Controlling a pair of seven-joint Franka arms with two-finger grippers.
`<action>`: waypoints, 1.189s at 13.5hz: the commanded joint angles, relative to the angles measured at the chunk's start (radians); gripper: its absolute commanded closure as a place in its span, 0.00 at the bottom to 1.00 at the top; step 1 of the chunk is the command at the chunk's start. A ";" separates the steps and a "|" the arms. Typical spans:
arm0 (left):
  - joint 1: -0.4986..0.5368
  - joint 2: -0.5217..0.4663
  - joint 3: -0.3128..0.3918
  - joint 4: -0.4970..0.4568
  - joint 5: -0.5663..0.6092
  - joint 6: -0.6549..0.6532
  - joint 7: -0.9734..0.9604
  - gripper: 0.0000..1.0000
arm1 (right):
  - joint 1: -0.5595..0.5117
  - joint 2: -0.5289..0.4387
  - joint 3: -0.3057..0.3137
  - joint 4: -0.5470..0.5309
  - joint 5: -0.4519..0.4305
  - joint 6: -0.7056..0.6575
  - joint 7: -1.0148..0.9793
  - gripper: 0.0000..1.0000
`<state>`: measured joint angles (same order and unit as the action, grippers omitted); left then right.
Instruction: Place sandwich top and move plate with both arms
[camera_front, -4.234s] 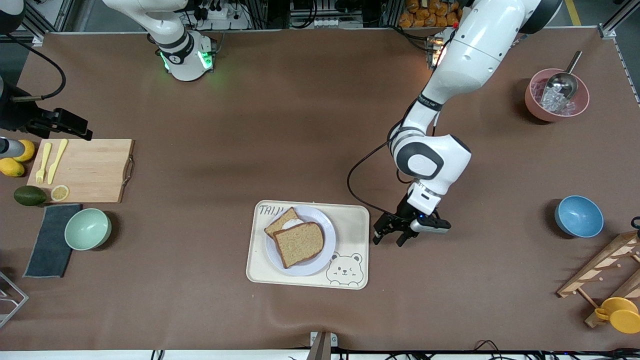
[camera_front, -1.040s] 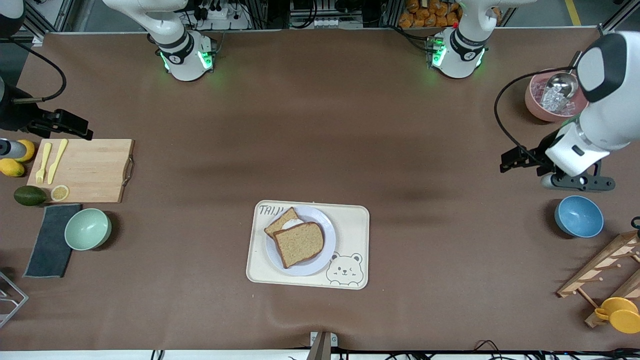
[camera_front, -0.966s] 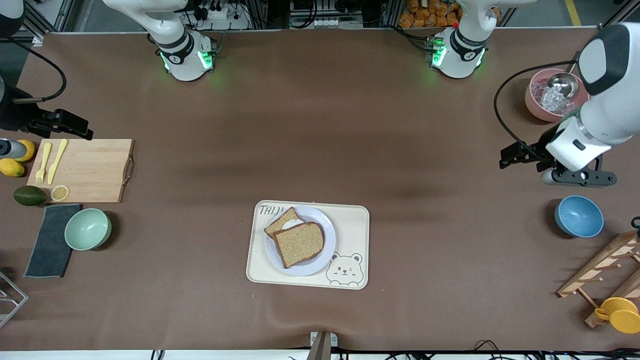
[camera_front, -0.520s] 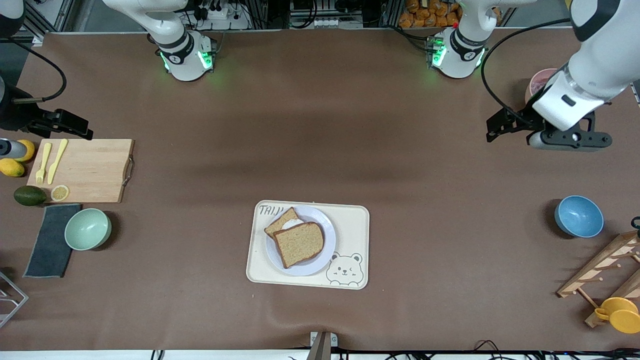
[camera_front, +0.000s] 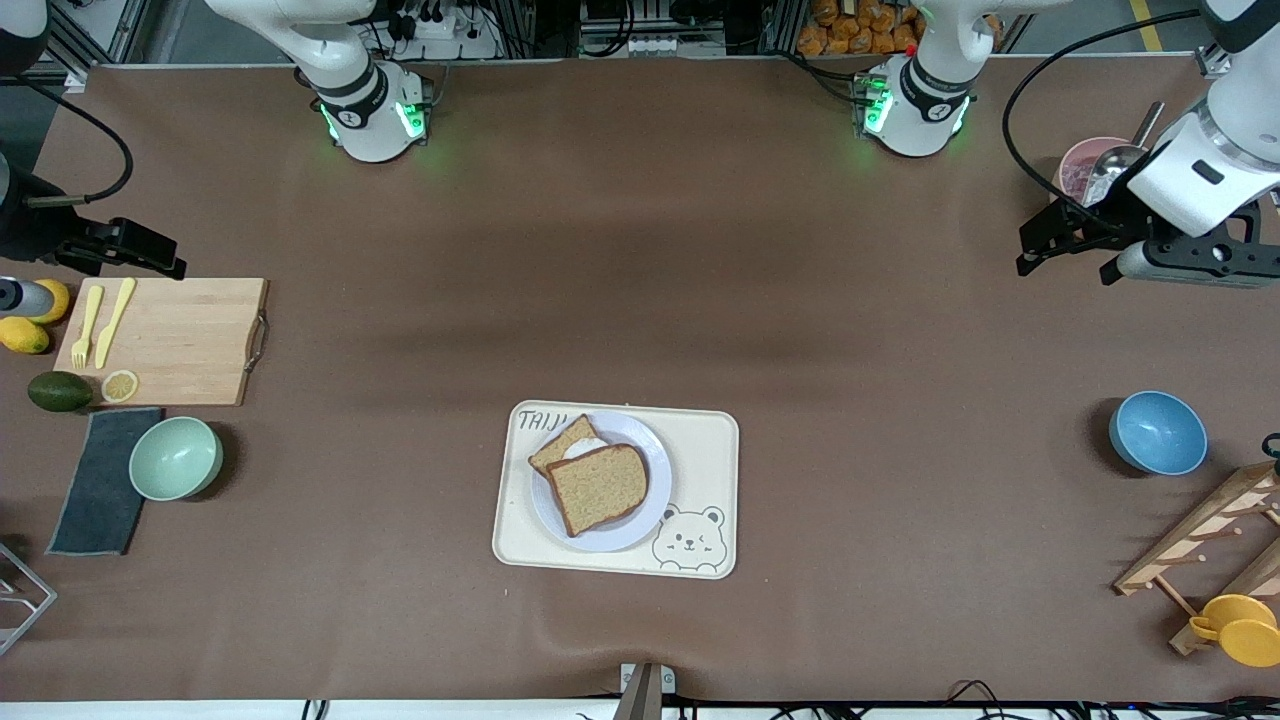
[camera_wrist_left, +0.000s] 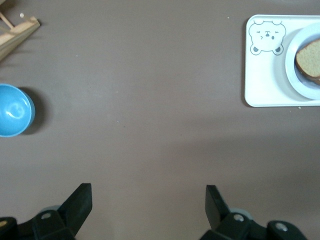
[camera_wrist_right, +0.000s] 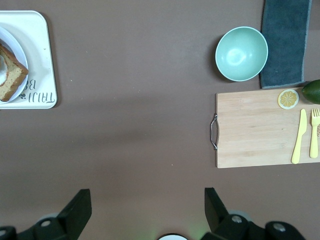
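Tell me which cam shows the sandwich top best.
Front view: the whole sandwich top shows, lying on the plate and overlapping the egg slice. The left wrist view catches only one end at the frame edge; the right wrist view shows a cropped corner.

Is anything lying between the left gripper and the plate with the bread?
No. The left gripper hangs open over bare brown table by the pink bowl; the stretch from there to the plate on the cream tray is bare, as the front and left wrist views show.

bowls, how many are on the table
3: a green bowl beside the dark cloth, a blue bowl near the wooden rack, and a pink bowl partly hidden under the left arm.
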<state>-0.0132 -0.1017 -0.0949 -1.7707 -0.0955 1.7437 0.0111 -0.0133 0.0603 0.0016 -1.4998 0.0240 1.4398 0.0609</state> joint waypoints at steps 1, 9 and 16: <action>0.007 0.000 -0.002 0.042 0.028 -0.035 0.021 0.00 | -0.019 0.004 0.009 0.009 0.004 -0.007 -0.012 0.00; -0.102 0.062 0.020 0.129 0.097 -0.104 -0.132 0.00 | -0.022 0.004 0.009 0.009 0.004 -0.009 -0.013 0.00; -0.114 0.086 0.030 0.152 0.122 -0.148 -0.169 0.00 | -0.022 0.003 0.009 0.009 0.004 -0.015 -0.013 0.00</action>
<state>-0.1146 -0.0261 -0.0737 -1.6480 -0.0098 1.6235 -0.1610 -0.0184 0.0606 0.0010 -1.5002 0.0240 1.4382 0.0608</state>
